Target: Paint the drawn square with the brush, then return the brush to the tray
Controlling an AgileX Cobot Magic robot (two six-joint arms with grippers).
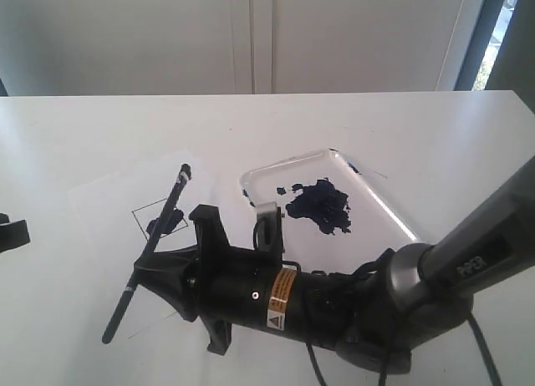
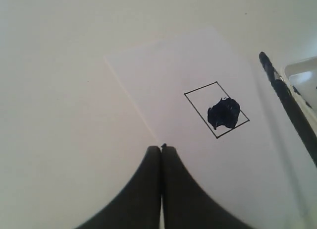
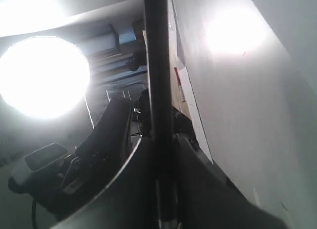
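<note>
My right claw (image 1: pixel 140 276) is clamped on the long thin black brush (image 1: pixel 164 217), holding it slanted near the small pen-drawn square (image 2: pixel 216 110) on the white paper sheet (image 2: pixel 163 75). My left claw (image 2: pixel 161 149) hangs pinched shut and empty above the table. One dark blotch covers only part of the square, so I judge painting unfinished: next I'd sweep the bristles across the bare part, then carry the brush over to the glossy white tray (image 1: pixel 372 206).

The right arm (image 1: pixel 476 248) is a grey tube lettered "PiPER" in pale type. It runs into a glossy black wrist housing (image 1: pixel 234 290) that carries a yellow warning label (image 1: pixel 282 301). Black cables (image 1: pixel 316 365) loop beneath it. Both the right gripper (image 1: pixel 144 279) and the left gripper (image 2: pixel 161 150) have matte black, curved fingers.
</note>
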